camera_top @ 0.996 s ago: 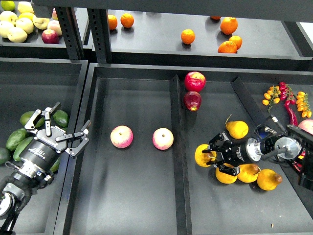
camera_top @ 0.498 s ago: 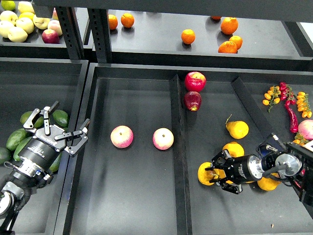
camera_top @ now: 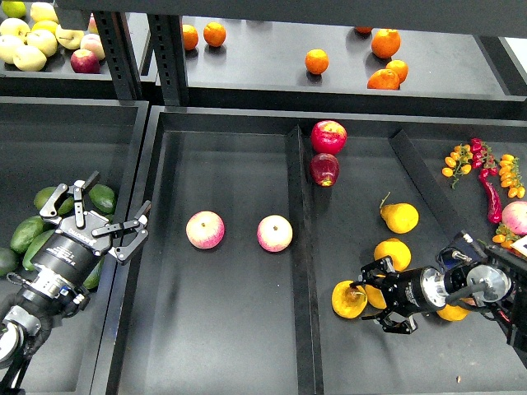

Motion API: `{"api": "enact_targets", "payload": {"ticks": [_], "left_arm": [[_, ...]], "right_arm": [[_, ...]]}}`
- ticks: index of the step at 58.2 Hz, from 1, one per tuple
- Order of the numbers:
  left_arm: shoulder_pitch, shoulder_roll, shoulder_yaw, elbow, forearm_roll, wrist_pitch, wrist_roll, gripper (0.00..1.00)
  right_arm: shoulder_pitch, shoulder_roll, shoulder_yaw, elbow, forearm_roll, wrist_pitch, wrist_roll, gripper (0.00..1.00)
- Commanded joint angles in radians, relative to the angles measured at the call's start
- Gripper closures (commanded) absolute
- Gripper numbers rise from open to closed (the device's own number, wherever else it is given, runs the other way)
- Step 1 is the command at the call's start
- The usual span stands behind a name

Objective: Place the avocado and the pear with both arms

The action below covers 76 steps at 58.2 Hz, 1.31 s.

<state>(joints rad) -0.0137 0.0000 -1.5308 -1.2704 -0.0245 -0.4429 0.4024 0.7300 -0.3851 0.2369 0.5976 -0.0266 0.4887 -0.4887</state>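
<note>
Several dark-green avocados (camera_top: 29, 231) lie in the left bin. My left gripper (camera_top: 103, 210) hovers over them with its fingers spread wide and nothing in it. Yellow-orange pears lie in the right compartment. One pear (camera_top: 347, 300) with a dark hollow sits just at the tips of my right gripper (camera_top: 372, 297). That gripper lies low and points left, with its fingers spread above and below the pear. I cannot see the fingers pressing on it. Two more pears (camera_top: 400, 218) (camera_top: 394, 251) lie further back, and another pear (camera_top: 452, 313) is half hidden behind my right wrist.
Two pink-yellow apples (camera_top: 205, 230) (camera_top: 274, 233) lie in the middle tray (camera_top: 222, 329). Two red apples (camera_top: 328, 137) sit by the divider (camera_top: 301, 247). Oranges (camera_top: 316, 61) are on the back shelf, pale apples (camera_top: 29, 58) at the far left, and chillies and small tomatoes (camera_top: 486, 169) at the right.
My right gripper has moved down towards the tray's front, and the pear at its tips has shifted with it. The other pears have stayed where they were. The left gripper has barely moved.
</note>
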Motion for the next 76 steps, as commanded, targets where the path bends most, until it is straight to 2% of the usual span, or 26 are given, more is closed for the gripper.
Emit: {"api": "enact_targets", "payload": {"ticks": [1, 10, 33, 40, 41, 44, 60, 71, 73, 76], "left_arm": [[0.000, 0.000, 0.001, -0.004, 0.000, 0.009, -0.001, 0.01], [0.000, 0.000, 0.001, -0.018, 0.000, 0.010, 0.001, 0.01], [0.001, 0.000, 0.000, -0.035, 0.000, 0.009, -0.001, 0.01], [0.001, 0.000, 0.001, -0.035, 0.000, 0.010, -0.001, 0.01], [0.001, 0.000, 0.003, -0.040, 0.000, 0.012, -0.001, 0.01], [0.001, 0.000, 0.003, -0.047, 0.000, 0.020, -0.001, 0.01], [0.001, 0.000, 0.001, -0.084, 0.000, 0.036, -0.002, 0.01], [0.001, 0.000, 0.001, -0.093, 0.000, 0.036, -0.011, 0.01], [0.000, 0.000, 0.001, -0.096, 0.000, 0.036, -0.017, 0.01], [0.000, 0.000, 0.001, -0.099, 0.000, 0.036, -0.030, 0.01]], "right_arm": [[0.011, -0.029, 0.013, 0.013, 0.008, 0.000, 0.000, 0.01], [0.008, -0.066, 0.074, 0.014, 0.014, 0.000, 0.000, 0.01], [-0.003, -0.054, 0.493, 0.004, 0.060, 0.000, 0.000, 0.01], [-0.015, 0.021, 0.662, -0.004, 0.103, 0.000, 0.000, 0.01], [-0.035, 0.063, 0.755, -0.001, 0.105, 0.000, 0.000, 0.01], [-0.061, 0.115, 0.843, 0.004, 0.105, 0.000, 0.000, 0.01], [-0.162, 0.385, 1.182, 0.063, 0.105, 0.000, 0.000, 0.01], [-0.202, 0.385, 1.294, 0.117, 0.103, 0.000, 0.000, 0.01], [-0.211, 0.385, 1.300, 0.123, 0.103, 0.000, 0.030, 0.01], [-0.227, 0.385, 1.300, 0.142, 0.105, 0.000, 0.157, 0.01]]}}
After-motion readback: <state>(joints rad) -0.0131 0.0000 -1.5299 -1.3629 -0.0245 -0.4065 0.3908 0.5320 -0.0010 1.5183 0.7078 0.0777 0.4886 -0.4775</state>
